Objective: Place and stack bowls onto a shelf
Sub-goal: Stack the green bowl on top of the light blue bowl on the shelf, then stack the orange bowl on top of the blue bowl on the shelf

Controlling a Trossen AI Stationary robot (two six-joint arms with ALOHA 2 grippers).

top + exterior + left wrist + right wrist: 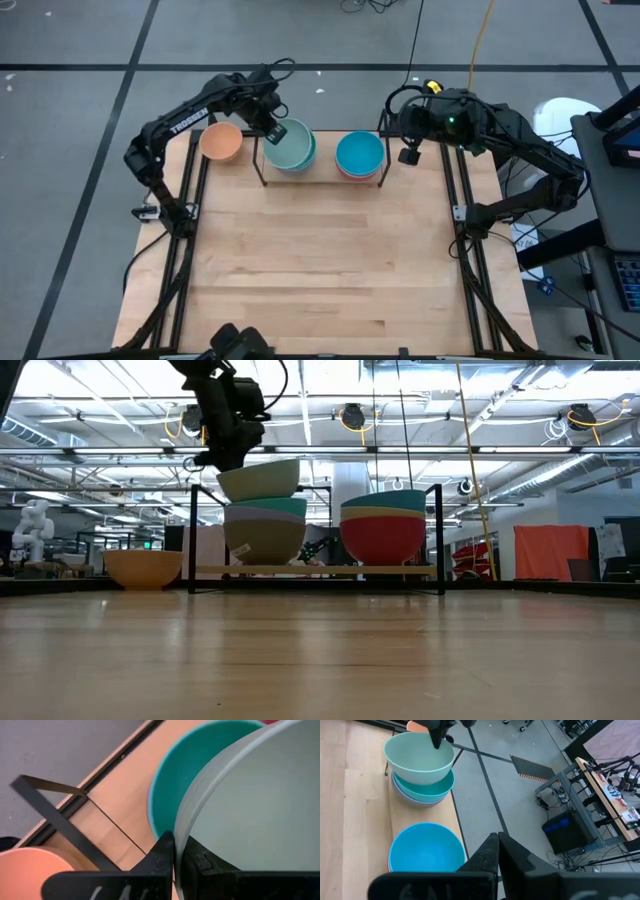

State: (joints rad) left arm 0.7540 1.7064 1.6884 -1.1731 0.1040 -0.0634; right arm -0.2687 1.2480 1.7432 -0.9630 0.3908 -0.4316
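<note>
My left gripper (275,128) is shut on a mint green bowl (291,146) over the left stack on the shelf (320,570). That stack is an olive-grey bowl (265,542) at the bottom, then a lavender one, with a teal bowl (268,507) on top. The right stack has a magenta bowl (383,540) at the bottom, a cream one above it and a blue bowl (360,153) on top. An orange bowl (221,142) rests on its base on the table, left of the shelf. My right gripper (408,155) hangs shut by the shelf's right end, touching nothing. My left gripper pinches the mint green bowl's rim (181,827) on the side toward the table's left. One finger (162,852) is outside the wall and one inside. It comes from above, slanting down. The bowl hangs tilted just over the teal bowl (167,780); I cannot tell whether they touch.
Thin black wire uprights (192,535) stand at the shelf's ends, close to the orange bowl and to my right gripper (498,847). The wide wooden tabletop (320,260) lies bare on the near side of the shelf. Beyond the far edge is grey floor with cables.
</note>
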